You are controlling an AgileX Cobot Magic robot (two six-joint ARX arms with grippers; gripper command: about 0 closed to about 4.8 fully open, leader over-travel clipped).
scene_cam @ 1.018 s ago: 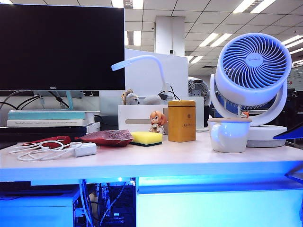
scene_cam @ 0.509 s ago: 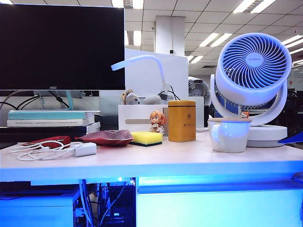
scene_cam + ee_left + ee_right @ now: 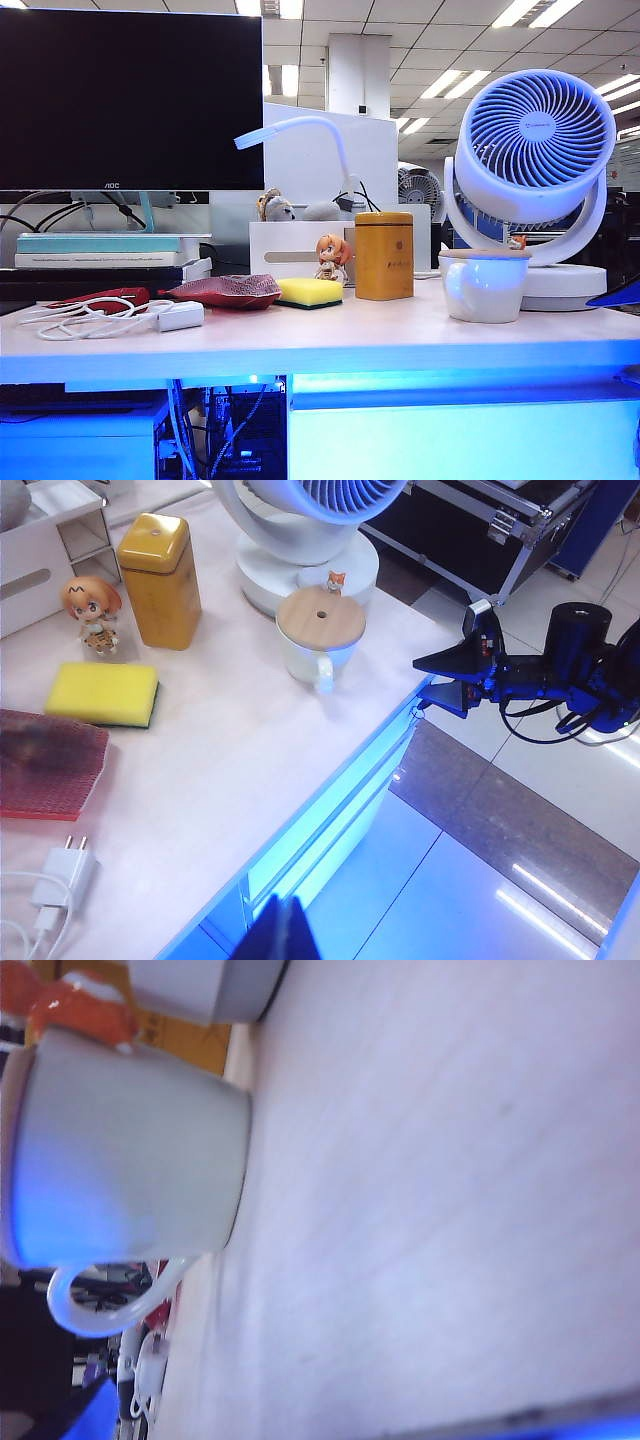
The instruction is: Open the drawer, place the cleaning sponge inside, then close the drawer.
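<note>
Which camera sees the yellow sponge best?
The left wrist view shows the cleaning sponge best: it looks down on the whole yellow top and dark green edge, with nothing covering it. The exterior view shows only its front side, low beside the figurine. The right wrist view does not show it.

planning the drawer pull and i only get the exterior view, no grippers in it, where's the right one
Observer: The right gripper sits just off the right corner of the desk, near the mug, jaws open and empty.
Operator: and the left
Observer: The left gripper is shut, out in front of the desk edge, holding nothing.
Operator: what's the right wrist cam showing
Observer: Mostly the mug's side up close, plus bare desktop.
</note>
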